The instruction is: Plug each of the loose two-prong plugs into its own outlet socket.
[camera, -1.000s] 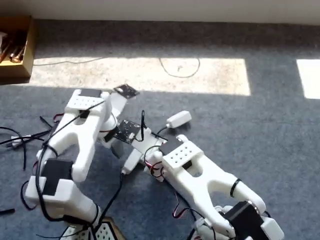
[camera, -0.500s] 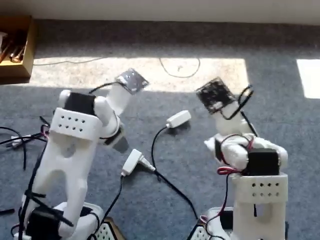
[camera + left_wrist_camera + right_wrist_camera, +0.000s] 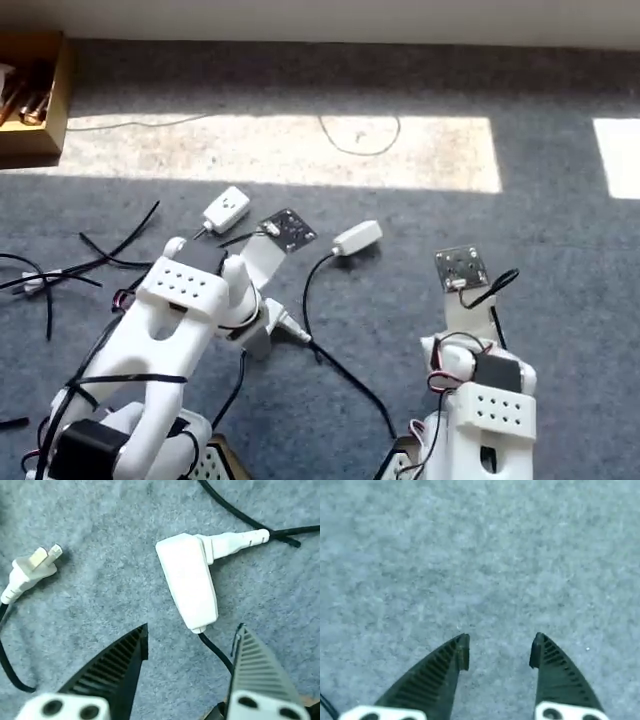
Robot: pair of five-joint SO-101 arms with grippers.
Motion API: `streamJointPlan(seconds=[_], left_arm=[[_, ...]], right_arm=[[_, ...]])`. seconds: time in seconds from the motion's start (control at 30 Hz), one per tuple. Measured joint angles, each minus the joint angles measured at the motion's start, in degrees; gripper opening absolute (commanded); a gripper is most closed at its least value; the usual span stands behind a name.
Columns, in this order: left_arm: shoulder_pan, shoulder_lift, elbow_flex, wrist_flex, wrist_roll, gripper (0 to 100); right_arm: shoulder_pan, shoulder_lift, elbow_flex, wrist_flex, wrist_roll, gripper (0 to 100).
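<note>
Now | left fingers (image 3: 117, 662) wide, outlet socket (image 3: 187, 582) just ahead | right fingers (image 3: 440, 672) wide over carpet (image 3: 470, 555)

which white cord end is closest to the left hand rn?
The long white block, lying just ahead of the open left hand, its end between the fingertips. The small two-prong plug with bare prongs lies farther off.

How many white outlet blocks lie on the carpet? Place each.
3 outlet blocks: one at the left gripper, one beyond it, one at the centre. Others may be hidden.
</note>
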State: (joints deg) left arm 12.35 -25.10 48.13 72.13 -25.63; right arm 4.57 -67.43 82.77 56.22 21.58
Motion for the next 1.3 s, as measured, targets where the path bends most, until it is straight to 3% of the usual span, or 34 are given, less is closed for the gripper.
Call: streamJointPlan(seconds=[0.27, 0.37, 0.5, 0.67, 0.83, 1.13, 1.3], left_arm=[[2.64, 3.16, 2.02, -7.65, 2.81, 27], [2.99, 8.70, 2.02, -10.29, 2.90, 19], [3.43, 14.42, 1.67, -11.60, 2.99, 0], [0.35, 15.21, -2.99, -9.32, 0.53, 0], [-11.87, 15.30, -14.59, -0.62, -1.05, 0], [-51.43, 20.66, -41.05, 4.75, -14.07, 0], [-68.13, 32.09, -52.57, 4.40, -19.87, 0]], right_arm=[[-0.09, -6.33, 5.98, -0.53, -0.18, 20.1], [-0.09, -9.58, 7.65, -0.53, -0.18, 20.1], [-0.09, -13.19, 9.49, -0.53, -0.18, 20.1], [-0.09, -15.21, 10.11, -0.53, -0.18, 20.1], [-0.09, -15.74, 10.11, -0.53, -0.18, 20.1], [-0.18, -15.74, 10.11, -0.53, -0.18, 20.1], [-1.23, -15.74, 10.11, -0.53, -0.18, 20.1]])
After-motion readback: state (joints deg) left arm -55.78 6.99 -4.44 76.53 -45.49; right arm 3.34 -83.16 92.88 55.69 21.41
